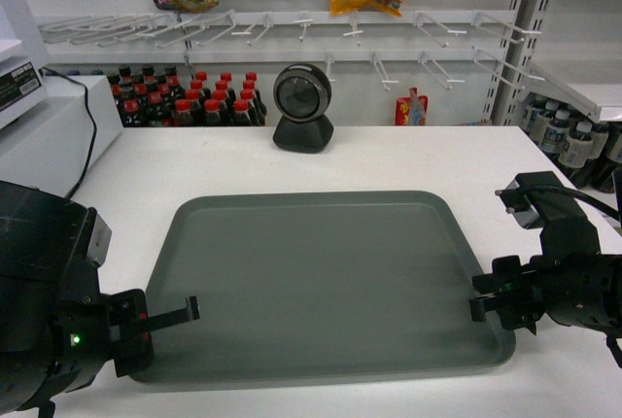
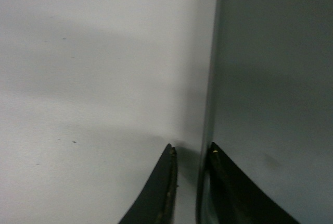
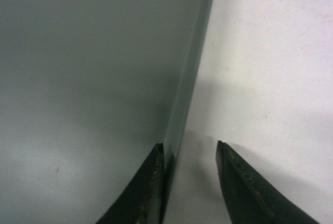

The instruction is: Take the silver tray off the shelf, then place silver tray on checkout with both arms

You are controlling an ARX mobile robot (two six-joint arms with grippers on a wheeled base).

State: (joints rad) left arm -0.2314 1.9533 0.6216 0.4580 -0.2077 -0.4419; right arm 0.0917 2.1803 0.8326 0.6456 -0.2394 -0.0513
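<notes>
Head view shows the silver tray [image 1: 330,282] flat on the tabletop [image 1: 389,160], both jaws spread astride its rims; they should withdraw level without dragging it.

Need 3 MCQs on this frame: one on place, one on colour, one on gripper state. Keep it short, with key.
1. Where is the tray?
A. on a shelf board
B. flat on the white checkout
C. held in the air

2. What colour is the scanner behind the tray?
A. black
B. red
C. white

3. How does each gripper stand at the tray's rim?
A. shut on the rim
B. open, with a finger either side of the rim
C. away from the tray, above the counter

Key: 1 B, the head view shows the tray lying on the countertop in front of the scanner. 2 A, its round head and base are black. 3 B, both wrist views show the left gripper and the right gripper straddling the rim with a gap showing.
</notes>
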